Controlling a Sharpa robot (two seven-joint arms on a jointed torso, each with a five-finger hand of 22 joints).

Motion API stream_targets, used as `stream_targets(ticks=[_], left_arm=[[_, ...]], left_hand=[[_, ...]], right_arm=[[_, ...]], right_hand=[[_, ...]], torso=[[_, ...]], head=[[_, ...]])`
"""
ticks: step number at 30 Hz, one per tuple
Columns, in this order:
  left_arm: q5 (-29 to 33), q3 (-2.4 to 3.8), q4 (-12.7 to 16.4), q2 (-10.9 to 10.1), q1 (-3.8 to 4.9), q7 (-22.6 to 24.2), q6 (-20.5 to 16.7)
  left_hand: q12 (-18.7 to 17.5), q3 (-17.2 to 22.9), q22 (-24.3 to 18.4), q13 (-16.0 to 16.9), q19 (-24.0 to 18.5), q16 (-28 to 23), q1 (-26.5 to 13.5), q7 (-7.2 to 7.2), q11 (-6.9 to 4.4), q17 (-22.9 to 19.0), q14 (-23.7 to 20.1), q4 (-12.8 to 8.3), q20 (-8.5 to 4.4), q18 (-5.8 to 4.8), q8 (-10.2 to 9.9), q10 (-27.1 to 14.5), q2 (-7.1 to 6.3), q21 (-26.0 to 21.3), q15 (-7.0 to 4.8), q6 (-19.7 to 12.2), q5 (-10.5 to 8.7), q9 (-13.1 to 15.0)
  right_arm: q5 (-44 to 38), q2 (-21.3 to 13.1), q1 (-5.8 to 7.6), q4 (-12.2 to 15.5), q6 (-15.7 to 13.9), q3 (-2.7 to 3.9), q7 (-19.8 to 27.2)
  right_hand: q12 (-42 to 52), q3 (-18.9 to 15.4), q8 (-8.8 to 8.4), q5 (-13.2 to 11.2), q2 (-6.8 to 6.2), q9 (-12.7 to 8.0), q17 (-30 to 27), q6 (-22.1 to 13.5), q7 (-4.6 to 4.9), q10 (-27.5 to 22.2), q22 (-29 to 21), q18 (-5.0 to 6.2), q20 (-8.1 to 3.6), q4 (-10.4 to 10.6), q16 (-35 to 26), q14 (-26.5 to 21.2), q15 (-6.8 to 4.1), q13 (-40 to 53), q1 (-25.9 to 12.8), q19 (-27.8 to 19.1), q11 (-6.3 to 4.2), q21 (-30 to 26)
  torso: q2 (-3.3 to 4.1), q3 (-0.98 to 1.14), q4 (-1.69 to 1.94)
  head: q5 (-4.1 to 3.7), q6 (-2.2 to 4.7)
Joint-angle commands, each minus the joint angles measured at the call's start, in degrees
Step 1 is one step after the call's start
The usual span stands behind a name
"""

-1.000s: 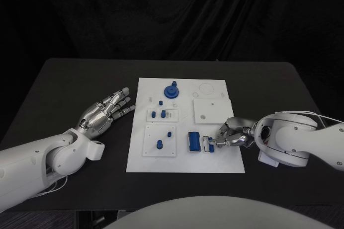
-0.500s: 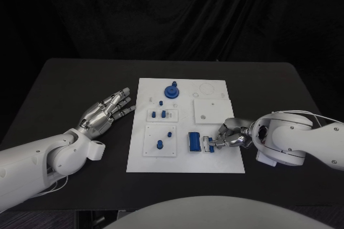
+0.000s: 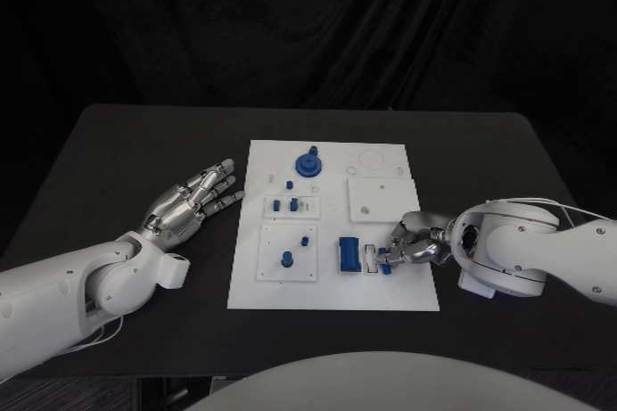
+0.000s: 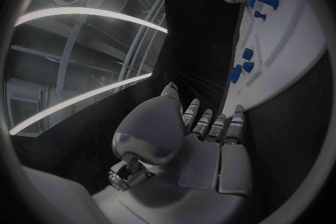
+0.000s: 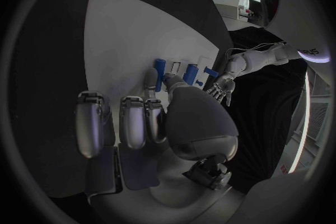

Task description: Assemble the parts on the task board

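- The task board [image 3: 332, 286], a white plate, lies in the middle of the black counter [image 3: 116, 152].
- Blue parts stand on it: a round knobbed part [image 3: 308, 164] near the far edge, small pegs [image 3: 291, 203] on a raised white tile in the middle, and two more pegs [image 3: 293, 254] on a tile nearer the robot.
- A rectangular blue block [image 3: 349, 254] sits toward the near right of the board, just beside the right hand.
- The right hand [image 3: 414, 245] rests over the board's right edge, its fingers [image 3: 390, 258] curled in toward the block; a small blue piece [image 3: 377, 266] shows at the fingertips, but I cannot tell whether it is pinched or merely touched.
- In the right wrist view the fingers [image 5: 133, 120] reach over the white board toward upright blue pieces [image 5: 159, 73].
- The left hand [image 3: 191, 201] lies to the left of the board, apart from it, with fingers [image 3: 221, 181] spread and released, holding nothing.
- A plain square white tile [image 3: 382, 198] lies on the board's right side, beyond the right hand.
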Motion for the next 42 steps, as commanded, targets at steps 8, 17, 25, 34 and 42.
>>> stream_targets(ticks=[8, 17, 25, 34, 42], left_arm=[[0.16, 0.04, 0.08, 0.11, -0.16, 0.31, 0.89], [0.16, 0.04, 0.11, 0.02, -0.23, 0.15, 1.0], [0.16, 0.04, 0.09, 0.01, -0.27, 0.0, 1.11], [0.16, 0.04, 0.15, -0.05, -0.28, -0.12, 1.07], [0.16, 0.04, 0.2, -0.09, -0.29, -0.14, 1.02]], left_hand=[[0.0, 0.12, -0.07, -0.03, 0.22, 0.13, 0.73, 0.44, 0.15, 0.04, 0.03, -0.41, 0.16, 0.57, 0.01, -0.21, 0.16, 0.38, 0.24, -0.03, 0.34, 0.03], [0.01, 0.18, -0.11, -0.03, 0.21, 0.14, 0.84, 0.47, 0.19, 0.05, 0.05, -0.51, 0.17, 0.56, -0.01, -0.21, 0.2, 0.38, 0.27, -0.11, 0.46, 0.02], [-0.01, 0.26, -0.09, -0.03, 0.23, 0.18, 1.01, 0.51, 0.25, 0.07, 0.1, -0.68, 0.19, 0.54, -0.03, -0.22, 0.21, 0.4, 0.32, -0.18, 0.66, 0.0], [0.14, 0.35, -0.09, 0.01, 0.25, 0.18, 1.18, 0.58, 0.35, 0.07, 0.11, -0.87, 0.21, 0.52, -0.04, -0.14, 0.24, 0.42, 0.35, -0.25, 0.88, -0.01], [0.26, 0.38, -0.11, 0.03, 0.25, 0.2, 1.24, 0.65, 0.4, 0.08, 0.13, -0.94, 0.22, 0.52, -0.04, -0.06, 0.24, 0.42, 0.36, -0.26, 0.93, -0.01]], right_arm=[[-5.13, -0.03, -0.43, 0.01, 0.89, -0.25, -4.51], [-22.02, 0.15, -0.47, 0.4, 5.44, -0.25, -8.86], [-30.17, 0.54, -0.66, 0.81, 7.66, -0.25, -10.22], [-32.55, 1.21, -0.87, 0.68, 9.23, -0.25, -10.02], [-28.81, 0.99, -1.65, 0.32, 5.11, -0.24, -7.51]], right_hand=[[0.15, 1.79, -1.7, 2.78, -0.53, -1.48, 7.02, -1.36, 0.39, 5.96, 12.64, 0.93, -0.2, -1.03, -0.49, 4.6, 0.11, 15.1, 0.97, 2.85, 0.06, -0.53], [0.15, 2.16, -3.46, 4.38, -2.57, -3.23, 5.22, -1.95, 1.06, 5.96, 12.1, 1.32, 0.27, -1.76, -1.22, 4.22, 0.6, 15.1, 0.02, 2.16, 0.61, -2.03], [0.15, 2.33, -3.96, 3.57, -2.9, -3.72, 4.85, -2.04, 1.11, 5.96, 12.04, 1.36, 0.3, -2.05, -1.4, 4.15, 0.55, 15.1, -0.08, 2.09, 0.52, -2.22], [0.15, 9.41, -6.79, -2.47, -4.46, -6.63, 4.12, -0.61, 1.3, 5.96, 11.77, 1.55, 0.34, -6.22, -1.83, 4.05, 0.62, 15.1, 2.14, 1.78, 0.7, -3.17], [0.15, 16.12, -6.39, 2.05, -6.15, -6.94, 4.89, 2.21, 1.34, 5.96, 12.17, 1.29, 0.58, -10.5, -1.52, 4.24, 0.84, 15.1, 1.6, 2.29, 0.92, -2.29]], torso=[[0.03, 0.07, -0.05], [0.06, 0.06, -0.05], [-0.01, 0.08, -0.12], [0.03, 0.03, -0.09], [0.01, 0.02, 0.0]], head=[[0.18, -0.01], [0.1, -0.01], [0.18, -0.01], [0.27, -0.01], [0.43, -0.01]])
